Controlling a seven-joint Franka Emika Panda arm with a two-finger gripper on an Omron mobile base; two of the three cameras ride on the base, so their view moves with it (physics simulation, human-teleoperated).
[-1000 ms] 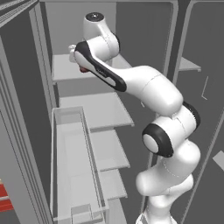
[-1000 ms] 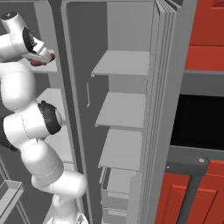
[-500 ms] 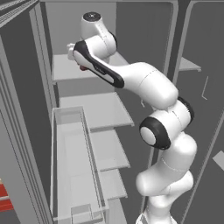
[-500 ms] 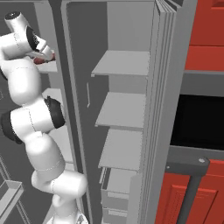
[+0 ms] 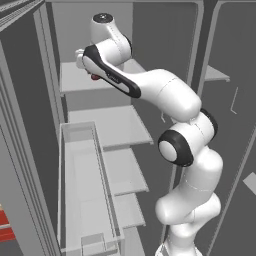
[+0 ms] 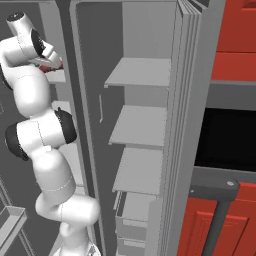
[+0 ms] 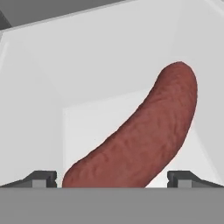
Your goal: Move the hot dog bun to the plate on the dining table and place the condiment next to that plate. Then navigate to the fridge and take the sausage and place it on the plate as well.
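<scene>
Your hand view gives you what the base views cannot: the sausage (image 7: 144, 140) lies close up between the two fingertips (image 7: 41, 178) of the tool (image 7: 112, 179), whose jaws stand wide, released, gripping nothing. From the left base view you see just a red sliver of it on the fridge (image 5: 30, 150)'s top shelf (image 5: 75, 82), under the wrist.

2 base views flanking fridge (image 5: 125, 130)

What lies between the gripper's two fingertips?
The sausage lies between the open gripper's fingertips in the hand view, on the fridge shelf.
</scene>
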